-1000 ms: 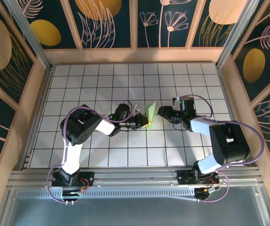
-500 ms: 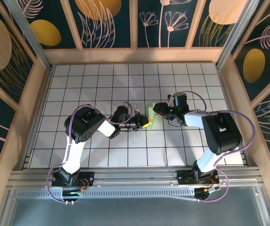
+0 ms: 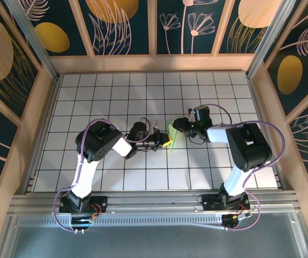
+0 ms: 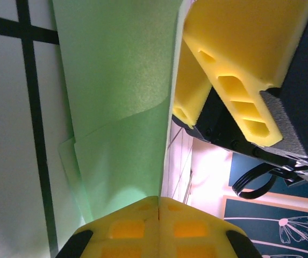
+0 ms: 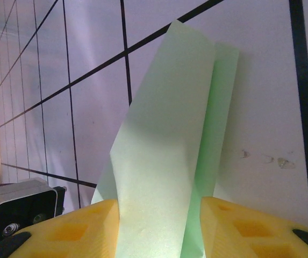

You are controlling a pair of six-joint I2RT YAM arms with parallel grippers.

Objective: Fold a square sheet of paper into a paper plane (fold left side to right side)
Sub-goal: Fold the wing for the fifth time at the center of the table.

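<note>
The pale green sheet of paper [image 3: 172,134] is folded into a narrow layered strip and stands partly raised off the tiles between my two grippers. My left gripper [image 3: 166,143] is shut on the strip's near edge; in the left wrist view its yellow fingertips [image 4: 137,226] meet on the paper [image 4: 116,80]. My right gripper [image 3: 176,127] comes in from the right. Seen from the right wrist, the right gripper [image 5: 160,207] is open, its yellow fingers [image 5: 73,231] straddling a raised flap of the paper [image 5: 164,145]. The right gripper's fingers [image 4: 234,59] hang close beside the paper in the left wrist view.
The white gridded table [image 3: 116,97] is ringed by wooden walls [image 3: 154,63] at the back and both sides. Both arm bases sit on the metal rail [image 3: 154,204] at the near edge. Each arm's elbow is bent outward over the tiles.
My right gripper has moved left and slightly back, up to the paper, its fingers now around the raised flap. The left gripper has kept its pinch and hardly moved.
</note>
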